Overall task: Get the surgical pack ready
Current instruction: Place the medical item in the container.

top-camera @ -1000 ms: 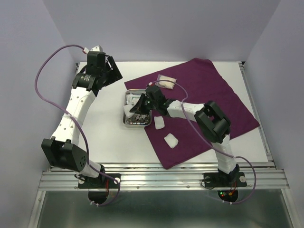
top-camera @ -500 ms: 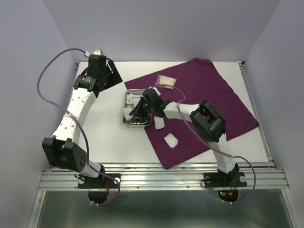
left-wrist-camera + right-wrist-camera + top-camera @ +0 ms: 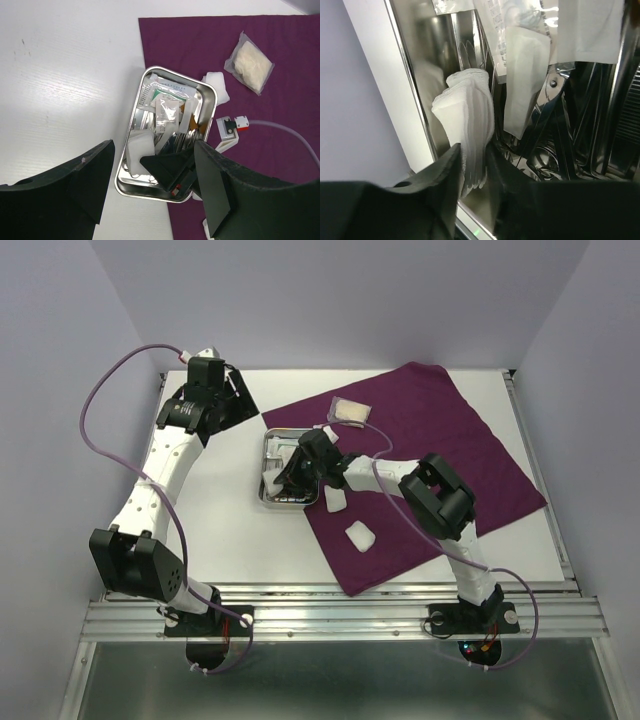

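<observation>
At near-left corner of tray (image 3: 290,432), right gripper (image 3: 472,167) straddles an upright gauze stack (image 3: 467,117); can't tell if pinching or just flanking. Left gripper (image 3: 154,150) spread wide, hovering over table (image 3: 220,510) far-left of tray. Tray straddles cloth (image 3: 440,440) edge.

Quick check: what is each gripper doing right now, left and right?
Left gripper: open, holding nothing.
Right gripper: fingers closed on the gauze stack inside the steel tray.
</observation>
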